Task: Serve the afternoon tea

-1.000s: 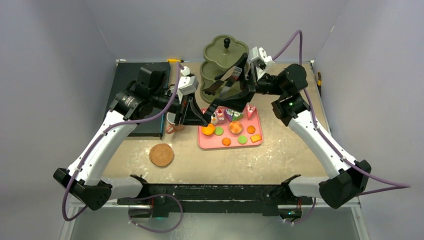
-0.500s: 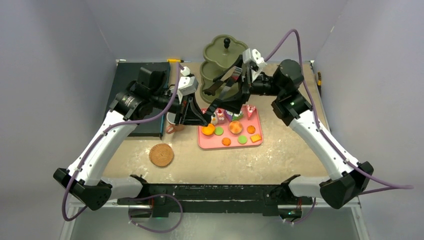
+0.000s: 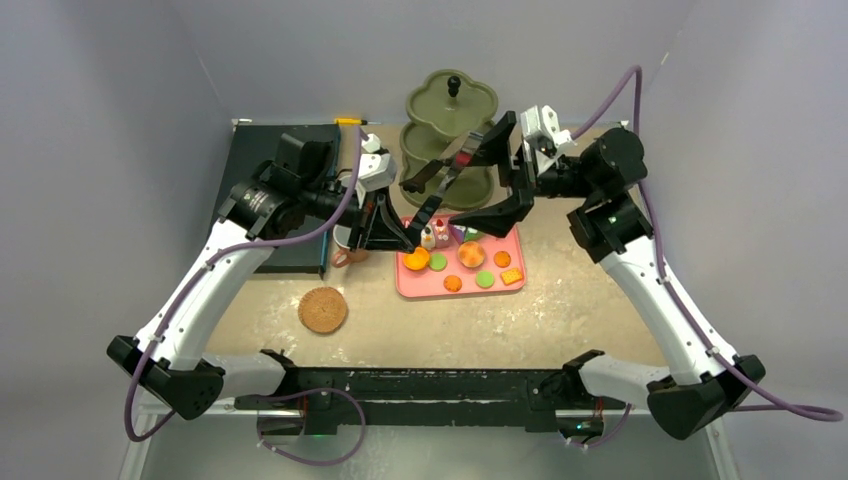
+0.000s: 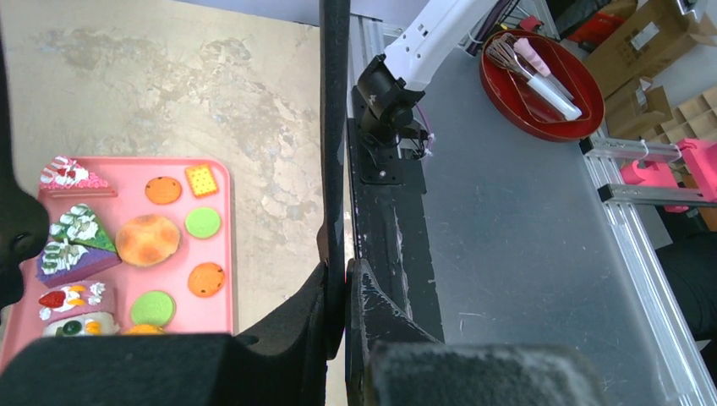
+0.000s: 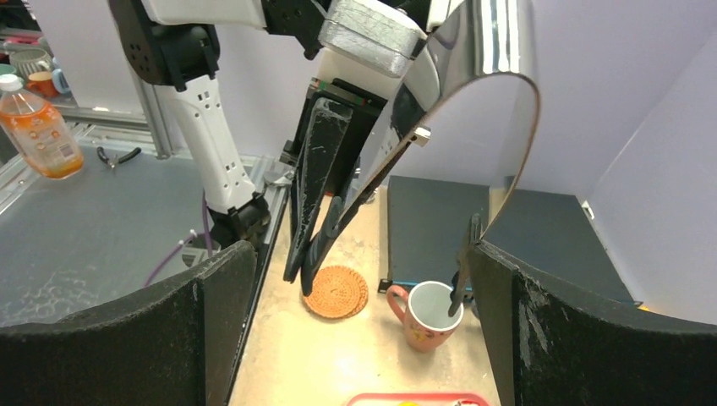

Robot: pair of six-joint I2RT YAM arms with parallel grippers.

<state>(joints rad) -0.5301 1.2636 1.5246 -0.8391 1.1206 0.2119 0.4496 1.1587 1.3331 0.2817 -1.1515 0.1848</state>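
The left tool (image 3: 408,240) pinches black tongs (image 3: 452,170) above pink tray (image 3: 415,283); right tool (image 3: 472,190) gapes wide around them.

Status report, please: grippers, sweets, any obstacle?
Left gripper shut on tongs. Right gripper open, near tongs. Sweets on tray. No obstacle seen.

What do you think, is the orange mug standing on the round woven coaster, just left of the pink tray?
Not quite. The orange mug stands on the bare table, apart from the round woven coaster, not on it; the right wrist view shows the gap between them. It is just left of the pink tray, as you said.
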